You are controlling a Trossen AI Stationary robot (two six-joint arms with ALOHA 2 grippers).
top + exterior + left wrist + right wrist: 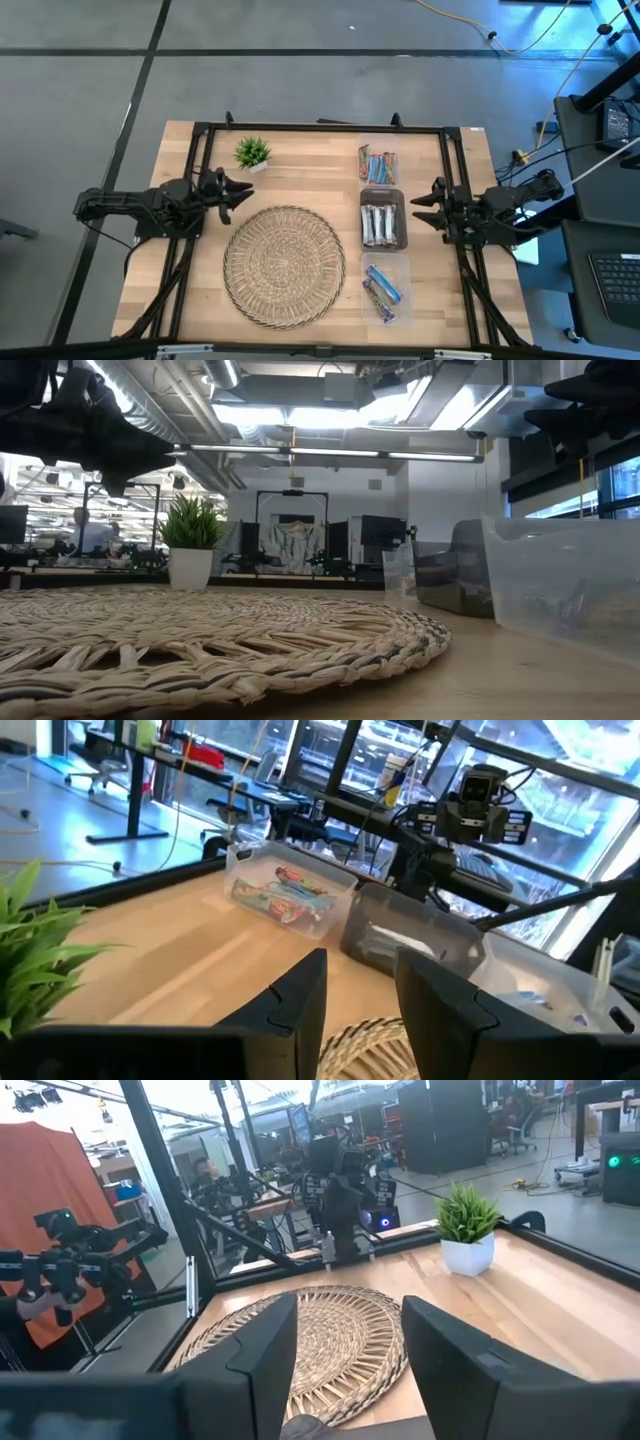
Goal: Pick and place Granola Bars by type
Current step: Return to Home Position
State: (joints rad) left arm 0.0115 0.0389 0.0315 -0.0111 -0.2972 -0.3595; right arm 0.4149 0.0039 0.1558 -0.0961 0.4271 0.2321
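wooden table point(300, 160) is seen from above, framed by black rails, with a round woven mat point(285, 265) laid at its middle and a small potted plant point(252, 152) set near the mat's far left side. three bins are lined up in a column along the right side. the granola bars are found in them: red, green, orange and blue bars point(378, 167) in the top bin point(361, 181), silver-white bars point(381, 224) in the middle bin point(404, 215), and blue and dark multicoloured bars point(382, 290) in the bottom bin point(398, 265). the left gripper point(240, 197) is held near the mat's far left edge, fingers parted with nothing between them. the right gripper point(418, 208) is held just beside the middle bin, on its outer side, fingers likewise spread and nothing gripped.
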